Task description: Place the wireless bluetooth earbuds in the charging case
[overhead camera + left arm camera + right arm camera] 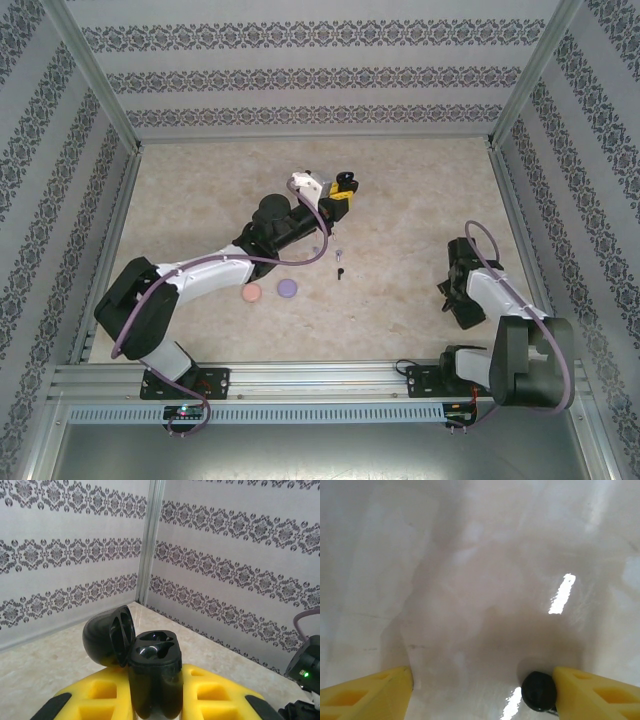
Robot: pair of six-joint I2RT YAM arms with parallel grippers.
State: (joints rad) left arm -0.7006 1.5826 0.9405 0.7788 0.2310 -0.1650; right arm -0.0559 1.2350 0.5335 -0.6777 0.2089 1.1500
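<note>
Earbuds, tiny and stemmed, lie mid-table on the beige marbled tabletop (420,200): a pale earbud (338,252) and a black earbud (342,270). My left gripper (156,697) is clamped on the glossy black charging case (155,667), its lid flipped up. My right gripper (482,680) hangs spread just above the surface.

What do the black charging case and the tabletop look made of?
Charging case: likely hard plastic, glossy black; highlights curve over its open lid. Tabletop: beige marble-look surface, polished; bright reflections show in the right wrist view. Stone or laminate, I cannot tell.
</note>
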